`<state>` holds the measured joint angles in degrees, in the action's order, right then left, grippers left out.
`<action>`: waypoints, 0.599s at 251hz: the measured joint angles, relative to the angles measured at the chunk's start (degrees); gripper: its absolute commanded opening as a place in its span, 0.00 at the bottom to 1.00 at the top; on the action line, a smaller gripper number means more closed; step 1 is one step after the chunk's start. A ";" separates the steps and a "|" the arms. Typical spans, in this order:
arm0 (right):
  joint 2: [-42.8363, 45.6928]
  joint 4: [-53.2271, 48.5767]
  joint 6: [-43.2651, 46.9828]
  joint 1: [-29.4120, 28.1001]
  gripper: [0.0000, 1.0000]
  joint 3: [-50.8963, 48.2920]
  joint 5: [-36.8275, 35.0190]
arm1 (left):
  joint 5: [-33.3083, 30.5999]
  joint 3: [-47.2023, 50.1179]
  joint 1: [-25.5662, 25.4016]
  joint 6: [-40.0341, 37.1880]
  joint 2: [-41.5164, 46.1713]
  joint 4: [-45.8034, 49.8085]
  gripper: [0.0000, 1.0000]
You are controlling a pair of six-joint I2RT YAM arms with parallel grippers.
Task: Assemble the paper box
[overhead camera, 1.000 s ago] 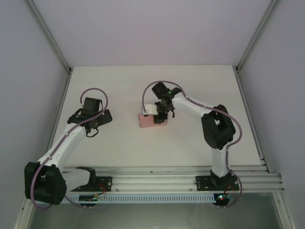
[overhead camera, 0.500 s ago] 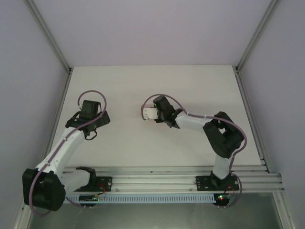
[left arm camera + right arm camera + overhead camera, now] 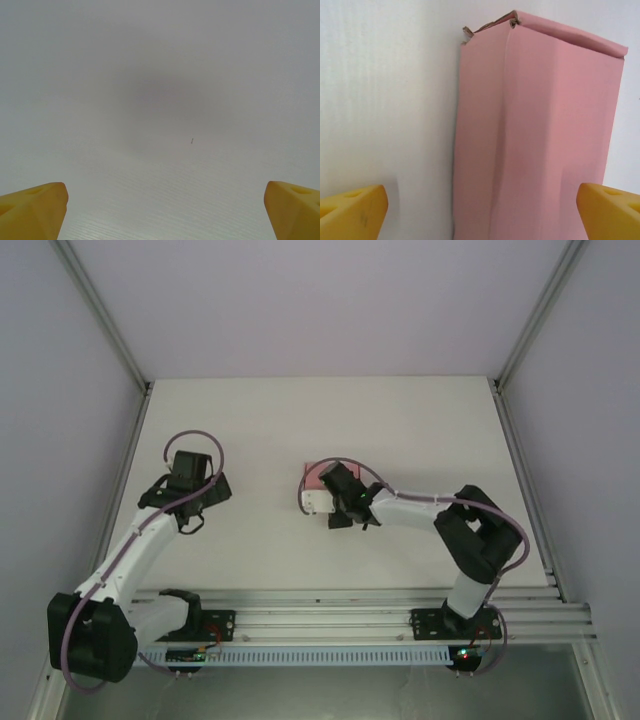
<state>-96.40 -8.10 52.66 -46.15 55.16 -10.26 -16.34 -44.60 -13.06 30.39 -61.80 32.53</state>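
The paper box point(image 3: 540, 125) is a pale-pink folded card box lying on the white table, its far corner a little frayed. In the right wrist view it lies between my right gripper's point(image 3: 482, 217) spread yellow fingertips point(image 3: 352, 210), nearer the right-hand one. That gripper is open. From above, a strip of the paper box point(image 3: 315, 475) peeks out beyond the right gripper point(image 3: 318, 490), which covers the rest of it. My left gripper point(image 3: 162, 212) is open over bare table, and in the top view the left gripper point(image 3: 190, 472) sits well to the left of the box.
The white table point(image 3: 420, 420) is bounded by metal frame posts point(image 3: 100, 315) and pale walls on the left, right and back. An aluminium rail point(image 3: 330, 615) runs along the near edge by the arm bases.
The right arm has drawn back toward the near edge. The pink box was plain to see a second ago, then covered, and now peeks out beyond the gripper. The left arm shifted slightly.
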 measured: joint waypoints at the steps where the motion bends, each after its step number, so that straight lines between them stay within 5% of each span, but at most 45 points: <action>1: 0.07 -0.04 -0.02 0.02 0.99 0.00 0.04 | 0.00 0.02 0.00 0.00 0.00 -0.04 1.00; 72: 11.50 1.64 -14.80 9.25 0.99 -0.59 0.79 | -5.88 8.76 0.26 -5.68 2.49 -15.54 1.00; 107: 19.85 8.46 -31.54 24.37 0.99 -6.73 -1.01 | -10.25 18.14 2.12 -13.27 1.73 -34.47 0.99; 150: 26.86 25.81 -47.36 43.47 0.99 -27.19 3.85 | -10.82 26.21 3.65 -23.02 -7.52 -58.36 1.00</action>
<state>-69.54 17.72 5.30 -2.68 27.97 -6.42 -27.16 -18.39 -9.41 7.38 -69.32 -25.82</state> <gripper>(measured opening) 0.985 0.994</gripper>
